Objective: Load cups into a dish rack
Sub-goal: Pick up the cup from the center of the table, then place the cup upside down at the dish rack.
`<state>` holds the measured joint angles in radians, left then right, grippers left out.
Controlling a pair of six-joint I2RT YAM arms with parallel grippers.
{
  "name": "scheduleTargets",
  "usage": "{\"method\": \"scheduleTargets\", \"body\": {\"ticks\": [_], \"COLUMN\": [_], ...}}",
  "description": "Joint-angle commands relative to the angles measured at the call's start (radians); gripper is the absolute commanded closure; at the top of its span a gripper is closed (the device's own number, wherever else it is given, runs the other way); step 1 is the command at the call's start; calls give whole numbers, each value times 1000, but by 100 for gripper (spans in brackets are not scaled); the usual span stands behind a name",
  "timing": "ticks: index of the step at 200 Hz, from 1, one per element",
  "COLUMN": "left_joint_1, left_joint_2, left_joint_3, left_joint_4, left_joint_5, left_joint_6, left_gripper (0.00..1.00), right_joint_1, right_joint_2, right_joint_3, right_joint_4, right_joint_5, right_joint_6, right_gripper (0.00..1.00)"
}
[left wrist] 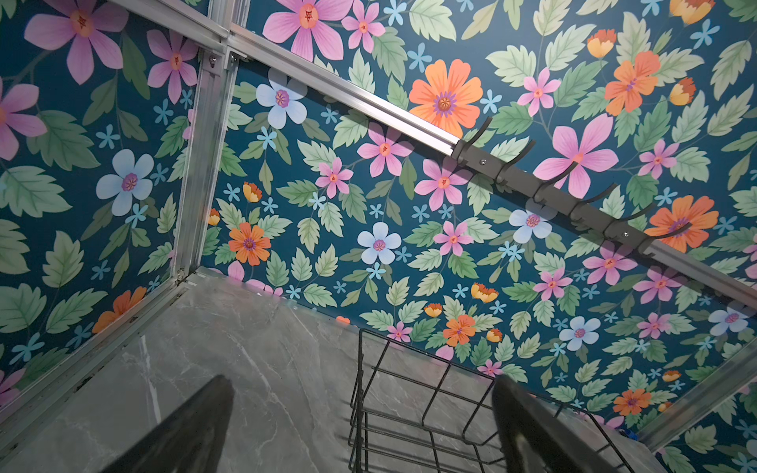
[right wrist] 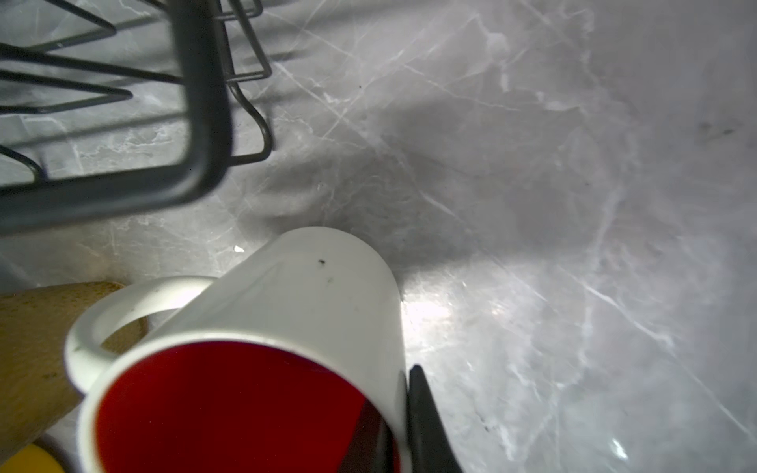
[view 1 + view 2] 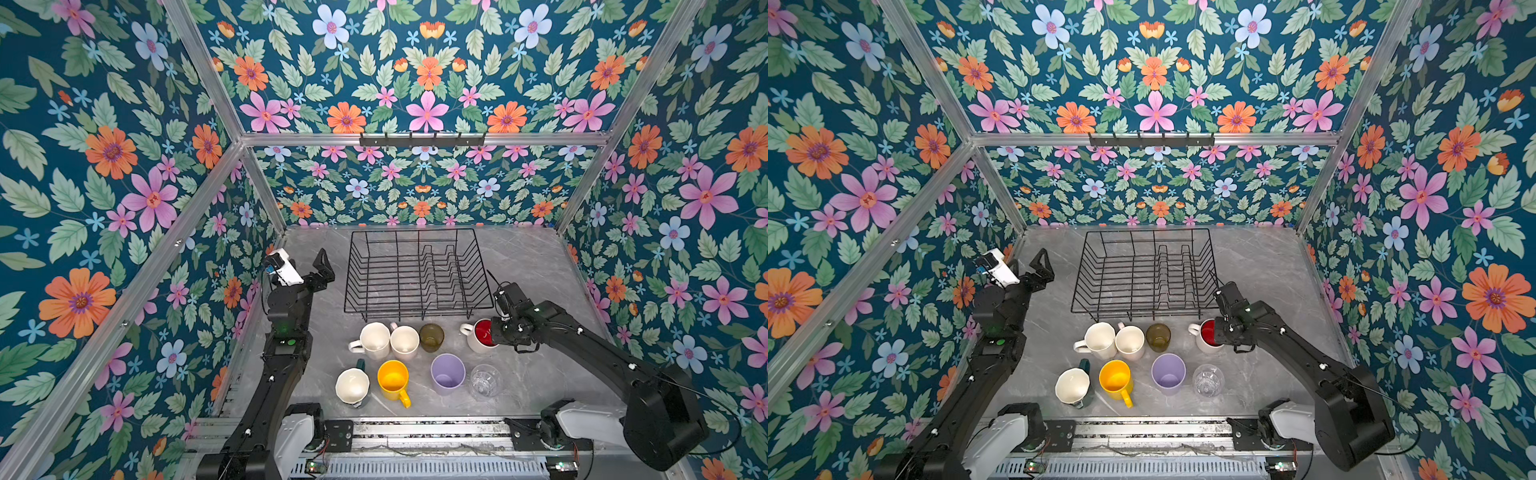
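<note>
The black wire dish rack [image 3: 352, 266] [image 3: 1077, 274] stands empty at the back. In front of it stand a white mug [image 3: 374, 340], a pale mug [image 3: 404, 341], an olive glass [image 3: 431, 336] and a white mug, red inside [image 3: 478, 336] [image 2: 311, 295]. Nearer are a dark green mug [image 3: 352, 386], a yellow mug [image 3: 392, 380], a lilac tumbler [image 3: 447, 374] and a clear glass [image 3: 484, 380]. My right gripper [image 3: 494, 334] [image 2: 399, 434] is shut on the red-inside mug's wall, one finger inside, one finger [image 2: 426, 426] outside. My left gripper [image 3: 322, 270] [image 1: 362, 379] hangs open and empty left of the rack.
Floral walls close in the grey marble table [image 3: 532, 266] on three sides. A black hook rail [image 3: 422, 140] is fixed to the back frame bar. The rack's near right corner [image 2: 205, 123] is close to the held mug.
</note>
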<state>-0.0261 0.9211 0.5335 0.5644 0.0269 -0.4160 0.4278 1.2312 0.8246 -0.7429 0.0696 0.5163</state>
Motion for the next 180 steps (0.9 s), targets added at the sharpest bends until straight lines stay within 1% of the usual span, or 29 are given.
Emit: {"method": "scheduleTargets", "body": {"ticks": [1,13,50,74,87,104,121,140,157,170,180], "left_joint_1": [1,2,2,2,1,1,1,1,1,1,1], "left_joint_2": [2,2,15,27,32,30,24,30,42,59,77], "left_joint_3": [5,2,3,5,5,-2,-16,-24,-30,-50,-63], "left_joint_4": [5,20,60,85,104,131,171,202,237,318,389], "left_joint_5": [-1,4,42,69,89,81,84,105,163,234,292], "left_joint_6": [-12,-16,-33,-44,-52,-72,-73,-75,-74,-70,-72], "left_gripper": [0,0,0,0,0,0,0,0,0,0,1], "right_joint_1": [-16,-53,-243,-360,-399,-411,-411,-411,-411,-404,-383], "right_joint_2": [-59,-108,-275,-326,-346,-347,-328,-303,-273,-235,-200], "right_joint_3": [18,19,13,58,99,178,254,310,327,333,346], "right_joint_4": [-95,-129,-188,-207,-198,-176,-125,-27,96,190,247], "right_joint_5": [60,42,-53,-125,-160,-188,-270,-353,-473,-571,-612], "right_joint_6": [22,24,-12,-47,-53,-47,-23,9,61,100,117], "right_gripper": [100,100,100,100,100,100,100,100,100,100,100]}}
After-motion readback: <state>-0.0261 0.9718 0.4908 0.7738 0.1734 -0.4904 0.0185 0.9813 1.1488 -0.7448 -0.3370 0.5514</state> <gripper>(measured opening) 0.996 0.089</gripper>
